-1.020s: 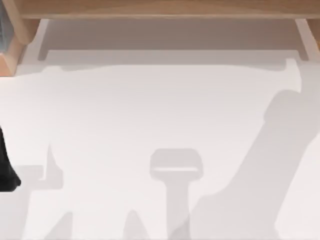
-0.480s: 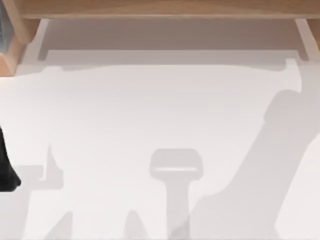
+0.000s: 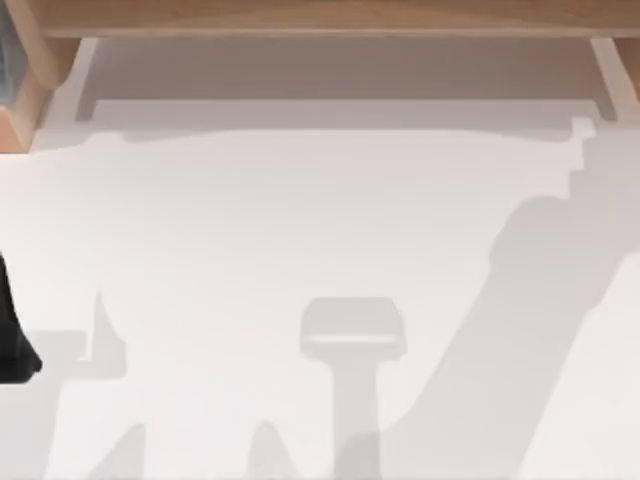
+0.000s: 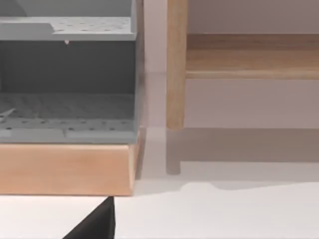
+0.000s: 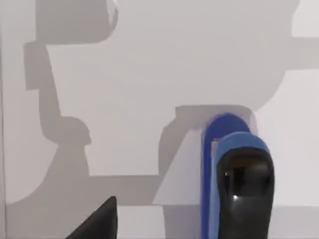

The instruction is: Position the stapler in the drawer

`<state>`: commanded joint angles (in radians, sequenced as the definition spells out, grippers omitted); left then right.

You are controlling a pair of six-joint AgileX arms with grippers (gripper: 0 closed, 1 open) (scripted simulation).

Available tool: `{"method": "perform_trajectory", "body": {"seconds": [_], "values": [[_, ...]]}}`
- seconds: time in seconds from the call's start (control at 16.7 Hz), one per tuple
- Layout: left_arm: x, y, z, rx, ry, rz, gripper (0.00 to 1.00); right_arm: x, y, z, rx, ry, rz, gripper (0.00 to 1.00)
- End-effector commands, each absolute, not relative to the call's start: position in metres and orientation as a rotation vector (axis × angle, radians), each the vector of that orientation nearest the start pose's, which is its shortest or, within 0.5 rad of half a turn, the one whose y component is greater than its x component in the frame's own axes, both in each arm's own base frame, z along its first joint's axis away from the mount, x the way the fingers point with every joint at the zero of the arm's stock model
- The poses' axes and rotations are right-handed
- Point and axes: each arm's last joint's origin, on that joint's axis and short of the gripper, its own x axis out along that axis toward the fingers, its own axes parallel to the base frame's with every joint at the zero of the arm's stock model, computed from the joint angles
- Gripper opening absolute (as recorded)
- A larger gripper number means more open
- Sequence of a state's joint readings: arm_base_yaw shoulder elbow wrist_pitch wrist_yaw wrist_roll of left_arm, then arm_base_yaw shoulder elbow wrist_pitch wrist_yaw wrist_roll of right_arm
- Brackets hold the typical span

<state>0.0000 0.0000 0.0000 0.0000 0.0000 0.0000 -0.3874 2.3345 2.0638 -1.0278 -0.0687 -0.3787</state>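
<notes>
The stapler [image 5: 233, 174], glossy blue with a rounded black end, lies on the white table close under my right wrist camera. One black fingertip [image 5: 97, 221] of my right gripper shows apart from the stapler, not touching it. The drawer [image 4: 65, 167] has a light wooden front and a grey perforated inside, and it stands open in the left wrist view. In the top view it sits at the far left corner [image 3: 14, 95]. A black fingertip [image 4: 95, 225] of my left gripper shows just in front of it. My left arm [image 3: 12, 345] rests at the table's left edge.
A wooden shelf [image 3: 320, 18] runs along the back of the table, and one of its legs [image 4: 175, 74] stands beside the drawer. Grey shadows of both arms fall across the white tabletop [image 3: 300, 220].
The right arm's shadow on the table has shifted left and slightly toward the front. The left arm has not moved.
</notes>
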Motion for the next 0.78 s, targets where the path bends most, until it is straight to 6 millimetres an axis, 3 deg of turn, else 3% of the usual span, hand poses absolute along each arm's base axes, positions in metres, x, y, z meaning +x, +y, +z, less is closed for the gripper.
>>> {"method": "perform_trajectory", "body": {"seconds": [0.24, 0.42, 0.6, 0.78], "values": [[0.106, -0.001, 0.16, 0.0, 0.0, 0.0, 1.0, 0.436, -0.193, 0.237, -0.131, 0.969, -0.012, 1.0], [0.106, -0.001, 0.16, 0.0, 0.0, 0.0, 1.0, 0.409, -0.224, 0.262, -0.291, 0.706, -0.051, 1.0], [0.106, -0.001, 0.16, 0.0, 0.0, 0.0, 1.0, 0.367, -0.266, 0.273, -0.546, 0.478, -0.157, 1.0], [0.106, -0.001, 0.16, 0.0, 0.0, 0.0, 1.0, 0.319, -0.295, 0.263, -0.866, 0.316, -0.275, 1.0]]}}
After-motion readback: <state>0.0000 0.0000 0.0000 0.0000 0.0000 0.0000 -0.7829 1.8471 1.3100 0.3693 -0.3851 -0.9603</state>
